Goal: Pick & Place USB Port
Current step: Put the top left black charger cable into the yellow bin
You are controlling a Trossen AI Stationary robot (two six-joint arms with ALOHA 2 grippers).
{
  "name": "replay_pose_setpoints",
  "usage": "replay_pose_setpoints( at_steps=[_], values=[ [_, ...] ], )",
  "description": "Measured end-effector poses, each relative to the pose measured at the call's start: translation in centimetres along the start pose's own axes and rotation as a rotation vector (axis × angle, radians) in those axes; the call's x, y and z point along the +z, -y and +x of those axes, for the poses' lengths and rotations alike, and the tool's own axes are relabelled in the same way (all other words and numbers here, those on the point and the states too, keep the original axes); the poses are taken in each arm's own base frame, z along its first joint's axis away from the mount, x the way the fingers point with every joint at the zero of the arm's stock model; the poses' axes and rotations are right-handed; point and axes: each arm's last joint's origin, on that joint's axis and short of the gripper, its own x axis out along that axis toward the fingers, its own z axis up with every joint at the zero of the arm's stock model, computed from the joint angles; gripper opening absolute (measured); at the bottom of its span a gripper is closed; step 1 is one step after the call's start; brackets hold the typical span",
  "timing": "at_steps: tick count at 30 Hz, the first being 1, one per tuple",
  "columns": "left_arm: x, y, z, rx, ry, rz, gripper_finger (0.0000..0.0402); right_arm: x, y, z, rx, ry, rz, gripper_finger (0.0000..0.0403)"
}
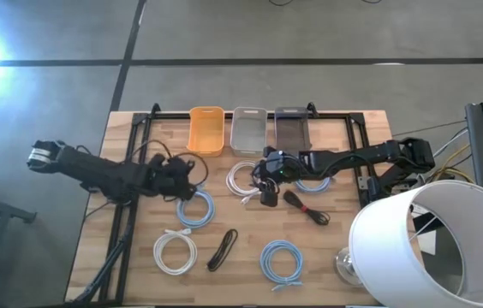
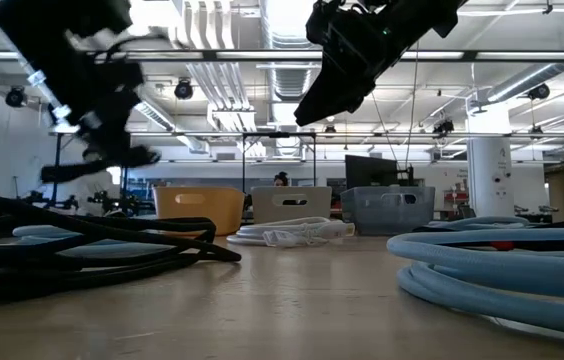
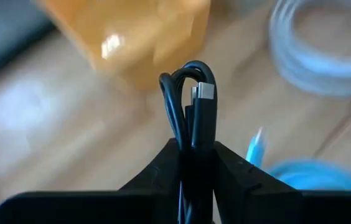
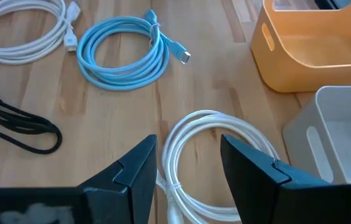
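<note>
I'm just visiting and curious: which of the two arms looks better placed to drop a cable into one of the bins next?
Probably the left. The left gripper is shut on a black cable, near the orange bin. The right gripper is open and empty above the white cable.

A white lampshade [image 1: 426,248] overhangs the table's [image 1: 241,282] near right corner, a clear bulb [image 1: 345,263] beside it
</note>
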Motion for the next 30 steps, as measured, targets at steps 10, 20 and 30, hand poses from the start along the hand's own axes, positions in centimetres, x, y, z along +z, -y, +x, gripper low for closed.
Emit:
replay_pose_setpoints(
  at_steps=[10, 20, 30],
  values=[
    [9.8, -1.7, 0.1, 0.125, 0.115, 0.039, 0.0073, -0.6, 0.1, -0.7, -0.005, -0.087, -0.007, 0.0173],
    [15.2, -4.8, 8.7, 0.116, -0.052, 0.081, 0.0074, -1.3, 0.2, -0.9, -0.015, -0.159, 0.074, 0.0173],
    [15.7, -7.6, 17.4, 0.165, -0.229, -0.094, 0.0076, -1.9, 0.2, -0.8, -0.019, -0.198, 0.093, 0.0173]
  ],
)
